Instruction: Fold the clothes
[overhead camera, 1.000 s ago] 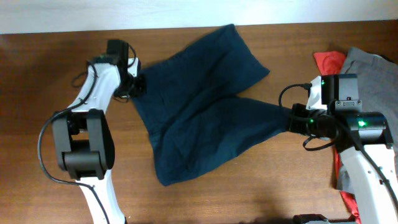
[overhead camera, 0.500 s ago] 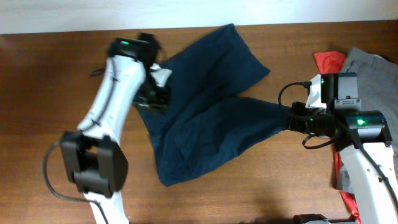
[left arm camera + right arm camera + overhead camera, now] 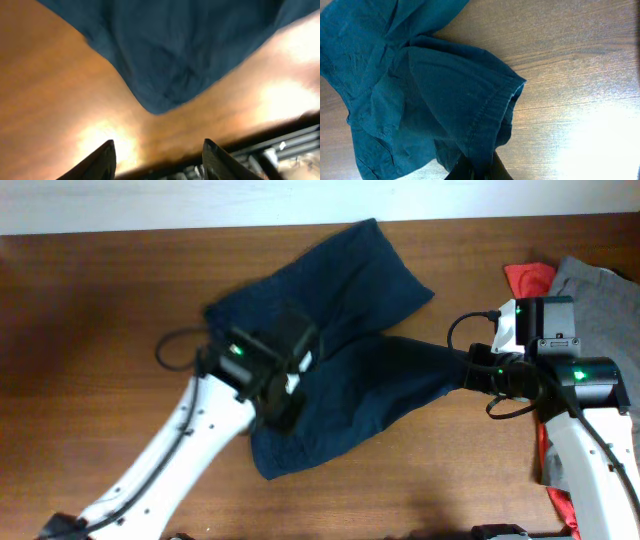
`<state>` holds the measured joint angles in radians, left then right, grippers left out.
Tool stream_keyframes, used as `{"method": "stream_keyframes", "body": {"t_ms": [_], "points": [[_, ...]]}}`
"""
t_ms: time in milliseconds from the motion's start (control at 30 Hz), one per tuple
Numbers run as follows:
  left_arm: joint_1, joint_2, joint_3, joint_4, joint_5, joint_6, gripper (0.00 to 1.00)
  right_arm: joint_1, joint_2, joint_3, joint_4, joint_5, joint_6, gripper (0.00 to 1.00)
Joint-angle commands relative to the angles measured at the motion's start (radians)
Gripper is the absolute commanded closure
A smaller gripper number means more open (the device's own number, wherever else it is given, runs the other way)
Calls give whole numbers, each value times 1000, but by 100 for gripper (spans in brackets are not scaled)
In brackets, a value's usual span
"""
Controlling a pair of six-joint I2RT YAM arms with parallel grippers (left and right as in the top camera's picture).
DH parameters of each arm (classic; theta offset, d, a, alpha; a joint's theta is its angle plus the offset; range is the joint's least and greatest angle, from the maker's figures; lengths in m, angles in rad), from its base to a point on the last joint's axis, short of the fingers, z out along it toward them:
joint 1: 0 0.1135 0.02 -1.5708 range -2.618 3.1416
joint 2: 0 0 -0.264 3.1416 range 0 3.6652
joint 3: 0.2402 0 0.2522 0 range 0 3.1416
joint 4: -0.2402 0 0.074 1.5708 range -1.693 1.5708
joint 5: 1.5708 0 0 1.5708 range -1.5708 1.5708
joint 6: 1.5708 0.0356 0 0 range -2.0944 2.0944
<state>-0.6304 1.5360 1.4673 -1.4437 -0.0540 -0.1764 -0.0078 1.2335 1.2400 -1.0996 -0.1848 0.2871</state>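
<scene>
The dark navy shorts lie spread on the wooden table, waistband at the left, one leg toward the back, the other toward the right. My right gripper is shut on the right leg's hem, which bunches between its fingers in the right wrist view. My left gripper hovers over the shorts' front part, open and empty. In the left wrist view its fingertips stand wide apart, with a corner of the shorts ahead and the table's edge below.
A grey garment and a red cloth lie at the right edge under my right arm. More red cloth shows beside that arm. Bare wood lies left of the shorts.
My left gripper has left the waistband at the far left and swung right and forward, now over the shorts' front part. The right gripper has stayed put, holding the hem.
</scene>
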Motion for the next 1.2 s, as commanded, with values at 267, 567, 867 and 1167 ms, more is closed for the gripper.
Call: {"method": "stream_keyframes", "body": {"t_ms": [267, 567, 867, 1167], "points": [[-68, 23, -367, 177, -19, 63, 39, -5, 2, 16, 1, 5, -2, 96], [-164, 101, -426, 271, -60, 122, 37, -5, 2, 16, 1, 5, -2, 96], [-240, 278, -426, 346, -119, 151, 32, -5, 2, 16, 0, 5, -2, 96], [-242, 353, -426, 370, -149, 166, 57, -5, 2, 16, 0, 5, -2, 96]]}}
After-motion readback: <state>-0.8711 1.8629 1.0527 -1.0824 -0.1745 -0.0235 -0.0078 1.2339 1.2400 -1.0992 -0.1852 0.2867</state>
